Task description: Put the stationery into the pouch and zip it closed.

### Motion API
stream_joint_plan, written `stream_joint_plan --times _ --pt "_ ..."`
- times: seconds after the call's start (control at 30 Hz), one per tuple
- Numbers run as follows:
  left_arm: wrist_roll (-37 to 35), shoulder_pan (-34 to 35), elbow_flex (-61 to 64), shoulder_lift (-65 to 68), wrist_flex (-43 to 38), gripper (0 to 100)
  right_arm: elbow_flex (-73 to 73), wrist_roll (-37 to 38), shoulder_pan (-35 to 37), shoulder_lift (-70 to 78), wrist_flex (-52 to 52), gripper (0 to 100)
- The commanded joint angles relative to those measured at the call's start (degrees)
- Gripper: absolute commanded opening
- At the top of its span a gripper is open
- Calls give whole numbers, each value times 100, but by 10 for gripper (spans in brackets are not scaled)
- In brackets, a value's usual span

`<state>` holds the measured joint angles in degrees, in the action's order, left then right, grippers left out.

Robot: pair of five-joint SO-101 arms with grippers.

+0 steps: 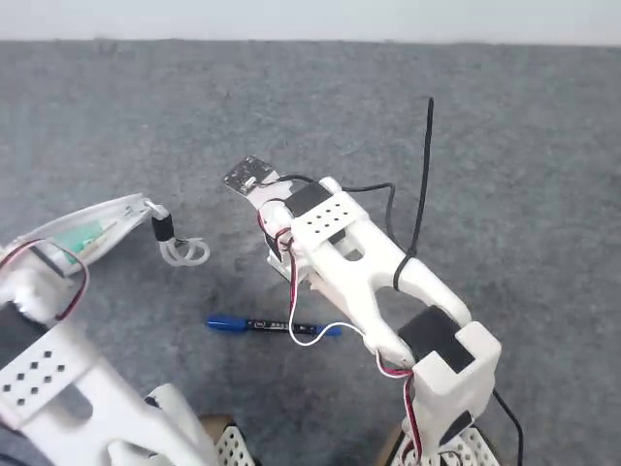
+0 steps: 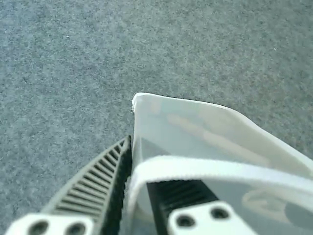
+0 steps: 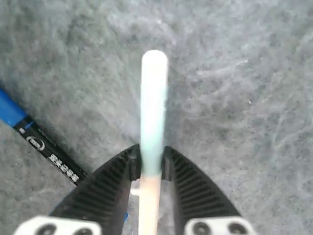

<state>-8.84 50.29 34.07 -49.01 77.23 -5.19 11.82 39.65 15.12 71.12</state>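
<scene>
My left gripper [image 2: 139, 169] is shut on the edge of the translucent white pouch [image 2: 210, 132], holding it off the grey carpet. In the high view the pouch [image 1: 102, 221] sits at the left, with something greenish inside it, and its black zipper pull with a clear ring [image 1: 182, 250] hangs at its right end. My right gripper [image 3: 150, 155] is shut on a pale green and white pen [image 3: 153, 98] that lies roughly level along the carpet. A blue and black pen [image 1: 270, 326] lies flat on the carpet in front of the right arm [image 1: 340, 243]; the right wrist view has this blue pen [image 3: 36, 139] beside the gripper.
Grey carpet [image 1: 505, 146] covers the whole table up to a pale wall at the back. A black cable [image 1: 425, 175] rises from the right arm. The arm bases [image 1: 437, 427] stand at the near edge.
</scene>
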Motion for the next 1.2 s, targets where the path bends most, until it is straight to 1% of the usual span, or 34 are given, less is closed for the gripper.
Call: stream_joint_plan --times 0.0,0.1,0.27,0.37,0.53,0.77,0.83,0.9,0.97,1.07,1.17 --pt "-44 44 -136 35 -167 10 185 88 -92 -444 101 157" --pt "-44 44 -136 44 -167 10 193 79 -92 -426 -31 161" --pt "-44 44 -136 53 -167 10 167 62 -92 -365 -593 97" --pt "-35 44 -136 53 -167 10 176 44 -75 -101 -866 76" --pt "-35 44 -84 44 -176 10 211 79 13 523 -1262 74" --pt "-35 44 -84 44 -176 10 211 88 22 681 -1244 72" --pt "-35 44 -84 44 -176 10 211 97 4 681 -1244 47" --pt "-35 44 -84 44 -176 10 211 299 -4 673 -1244 0" --pt "-35 44 -75 44 -176 10 211 404 -4 673 -1235 13" --pt "-35 44 -75 44 -176 10 211 404 -4 646 -1226 6" --pt "-35 44 -75 44 -176 10 211 404 -101 312 -936 6"
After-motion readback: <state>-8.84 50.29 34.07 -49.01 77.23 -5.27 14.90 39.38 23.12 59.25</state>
